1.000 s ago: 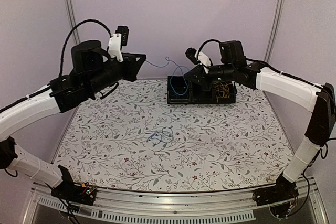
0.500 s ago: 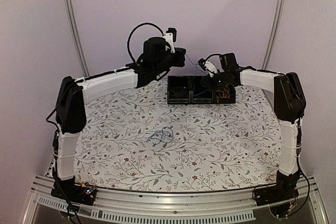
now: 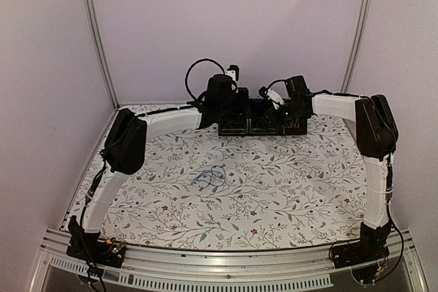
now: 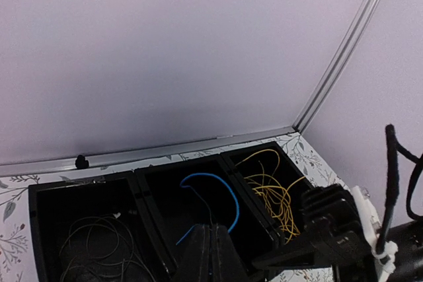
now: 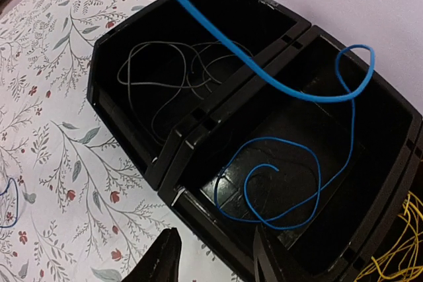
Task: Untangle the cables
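At the far edge of the floral tabletop point(image 3: 294, 189), a black three-compartment plastic tray point(image 5: 192, 127) holds a thin blue cable point(image 4: 206, 176) in its middle bin. The left gripper point(image 4: 211, 252) has its jaws closed, seemingly pinching that cable. The right gripper point(image 5: 215, 255) has its jaws apart with nothing between them. A small blue-and-dark cable tangle point(image 3: 209, 178) lies mid-table.

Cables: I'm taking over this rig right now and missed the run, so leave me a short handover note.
Left pincer: shut on the blue cable, above the tray's middle compartment; most of that cable lies inside.
Right pincer: open, empty, by the tray's near wall.
Done: dark cables in the left compartment, yellow cables in the right.
Left: release the blue cable, then separate the tangle lying mid-table.
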Robot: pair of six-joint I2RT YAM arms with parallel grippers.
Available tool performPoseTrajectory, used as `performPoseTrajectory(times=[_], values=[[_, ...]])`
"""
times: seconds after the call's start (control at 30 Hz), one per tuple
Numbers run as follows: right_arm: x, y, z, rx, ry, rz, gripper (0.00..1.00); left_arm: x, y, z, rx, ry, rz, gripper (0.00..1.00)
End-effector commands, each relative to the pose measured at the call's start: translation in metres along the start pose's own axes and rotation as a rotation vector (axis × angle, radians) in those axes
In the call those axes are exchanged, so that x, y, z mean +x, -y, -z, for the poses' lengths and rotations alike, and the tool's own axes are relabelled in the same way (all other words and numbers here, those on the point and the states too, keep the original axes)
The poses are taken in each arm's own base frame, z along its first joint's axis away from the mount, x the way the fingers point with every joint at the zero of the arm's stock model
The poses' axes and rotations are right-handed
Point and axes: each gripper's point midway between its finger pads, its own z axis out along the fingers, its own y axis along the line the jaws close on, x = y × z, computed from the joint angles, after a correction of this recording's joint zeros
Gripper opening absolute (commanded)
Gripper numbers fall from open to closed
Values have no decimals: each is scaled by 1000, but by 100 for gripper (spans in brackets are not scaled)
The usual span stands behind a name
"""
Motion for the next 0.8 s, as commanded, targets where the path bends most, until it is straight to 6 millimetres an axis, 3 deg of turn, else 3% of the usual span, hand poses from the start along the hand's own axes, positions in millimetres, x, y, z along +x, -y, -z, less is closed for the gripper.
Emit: performPoseTrajectory(times=[0.0,0.2,0.3,0.43,0.57,0.6,0.77], values=[[-16,-21,58,-6,7,5,43,-15,5,-4,26,54,38,0],[-8,-39,115,26,42,34,45,12,15,-20,108,30,87,0],[-15,-38,134,84,95,86,51,26,22,-28,129,18,109,0],[-32,-22,142,171,106,164,56,37,25,-34,122,19,114,0],[-37,-21,136,152,109,136,57,45,19,-39,127,-4,125,35],[-35,-21,134,150,106,129,57,46,17,-38,125,-18,123,38],[-19,-19,132,159,89,114,57,3,29,-5,155,26,61,48]])
